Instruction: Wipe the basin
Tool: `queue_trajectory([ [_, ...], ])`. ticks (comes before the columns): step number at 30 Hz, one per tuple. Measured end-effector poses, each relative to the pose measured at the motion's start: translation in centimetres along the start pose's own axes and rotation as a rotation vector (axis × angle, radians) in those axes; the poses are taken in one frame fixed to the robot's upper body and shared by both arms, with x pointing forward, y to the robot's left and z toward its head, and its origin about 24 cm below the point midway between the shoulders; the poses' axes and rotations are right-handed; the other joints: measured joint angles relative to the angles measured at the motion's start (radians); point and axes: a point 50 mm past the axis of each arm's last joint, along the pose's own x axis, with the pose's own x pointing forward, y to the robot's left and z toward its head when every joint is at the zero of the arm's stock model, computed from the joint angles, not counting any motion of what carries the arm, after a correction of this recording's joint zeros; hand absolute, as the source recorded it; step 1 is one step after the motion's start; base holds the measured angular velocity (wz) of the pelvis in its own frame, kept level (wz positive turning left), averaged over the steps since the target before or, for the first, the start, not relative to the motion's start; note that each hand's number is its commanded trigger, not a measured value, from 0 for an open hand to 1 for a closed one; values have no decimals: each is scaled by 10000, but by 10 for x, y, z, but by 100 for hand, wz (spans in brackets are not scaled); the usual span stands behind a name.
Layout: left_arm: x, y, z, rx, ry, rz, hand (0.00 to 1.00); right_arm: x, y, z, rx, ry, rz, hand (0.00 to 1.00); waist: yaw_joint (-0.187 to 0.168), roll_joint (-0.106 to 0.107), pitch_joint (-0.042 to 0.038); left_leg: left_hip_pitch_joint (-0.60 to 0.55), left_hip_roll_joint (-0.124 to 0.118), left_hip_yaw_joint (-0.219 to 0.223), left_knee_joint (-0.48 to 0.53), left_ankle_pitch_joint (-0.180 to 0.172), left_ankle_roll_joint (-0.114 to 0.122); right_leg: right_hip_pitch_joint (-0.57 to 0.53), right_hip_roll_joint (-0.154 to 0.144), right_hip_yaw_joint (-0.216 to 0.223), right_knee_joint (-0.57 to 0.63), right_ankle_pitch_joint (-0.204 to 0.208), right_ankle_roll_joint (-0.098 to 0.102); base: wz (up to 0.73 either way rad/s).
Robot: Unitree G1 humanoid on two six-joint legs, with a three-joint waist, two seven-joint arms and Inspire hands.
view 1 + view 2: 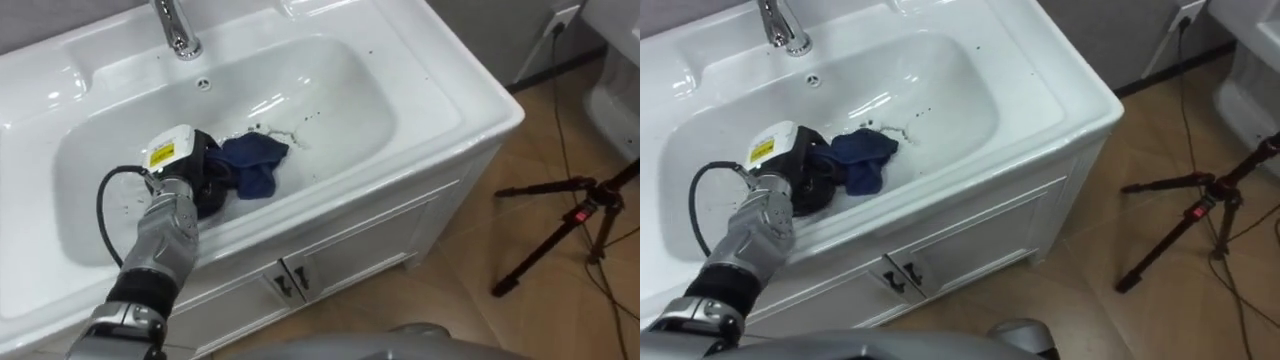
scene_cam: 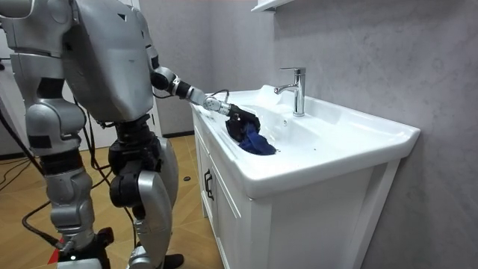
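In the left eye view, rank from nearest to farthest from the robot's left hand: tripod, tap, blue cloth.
1. blue cloth, held by the left hand inside the basin.
2. tap, at the back rim.
3. tripod, standing far right.

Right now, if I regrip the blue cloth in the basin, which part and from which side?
I'd grip the bunched end of the blue cloth beside the left hand, coming from the robot's left over the front rim of the basin. The folds pile thickest there; the far end lies flatter, giving little to pinch.
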Motion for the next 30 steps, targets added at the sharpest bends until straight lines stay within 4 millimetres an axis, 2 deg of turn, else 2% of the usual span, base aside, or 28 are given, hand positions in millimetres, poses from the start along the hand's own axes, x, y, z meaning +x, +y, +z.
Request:
queue_trajectory([
  [2, 2, 2, 4, 51, -124, 45, 100, 0, 0, 0, 111, 2, 4, 0, -120, 7, -5, 15, 103, 271, -14, 0, -1, -56, 53, 296, -19, 108, -2, -40],
  [4, 3, 4, 6, 49, -158, 108, 100, 0, 0, -1, 196, 41, 0, 0, -377, 52, -36, 13, 117, 343, -59, -2, -3, -108, 69, 377, -21, 130, -1, -21],
  [6, 4, 6, 9, 44, -239, 139, 100, 0, 0, -7, 277, 156, 13, 0, -536, 20, -16, 21, 130, 570, -74, -2, -3, -133, 88, 499, -12, 139, -3, -17],
  [7, 5, 8, 13, -6, -300, 177, 100, 0, 0, -9, 356, 200, 14, 0, -613, 64, -43, 16, 138, 690, -70, -2, -3, -195, 97, 601, 12, 139, -3, -24],
  [10, 10, 13, 24, -105, -513, 285, 100, 0, 2, -18, 322, 528, 59, 0, -674, 45, -24, 45, 181, 928, -67, -2, -3, -323, 148, 954, 183, 146, 1, -35],
  [13, 16, 19, 29, -294, -551, 287, 100, 0, 2, -18, 336, 523, 44, 0, -907, 68, 17, 142, 229, 1106, -68, -16, -20, -355, 221, 1261, 310, 175, 0, -31],
  [14, 18, 21, 31, -455, -529, 257, 100, 0, 2, -20, 333, 568, 47, 0, -1018, 47, 45, 165, 281, 1189, -64, -86, -72, -341, 270, 1305, 317, 179, -7, -20],
  [16, 21, 25, 34, -736, -553, 265, 100, 0, 2, -23, 288, 647, 72, 0, -1222, 59, 51, 171, 334, 1411, -50, -180, -48, -339, 336, 1351, 326, 180, -9, -3],
  [20, 25, 36, 48, -1164, -930, 440, 100, 0, -2, -33, 463, 946, 60, 0, -1564, 284, 56, 105, 464, 1636, 2, -443, -9, -494, 457, 1456, 315, 205, 36, -3],
  [26, 32, 58, 61, -1160, -1251, 969, 100, -1, -2, -40, 585, 1286, 61, 0, -1636, 317, 34, 120, 474, 1884, 13, -442, -5, -606, 485, 1689, 319, 308, 72, -13],
  [30, 33, 63, 56, -1039, -1166, 1095, 100, -1, -3, -42, 504, 1344, 42, 0, -1632, 348, 14, 127, 476, 1944, 12, -442, -3, -644, 560, 1906, 314, 352, 87, -15],
])
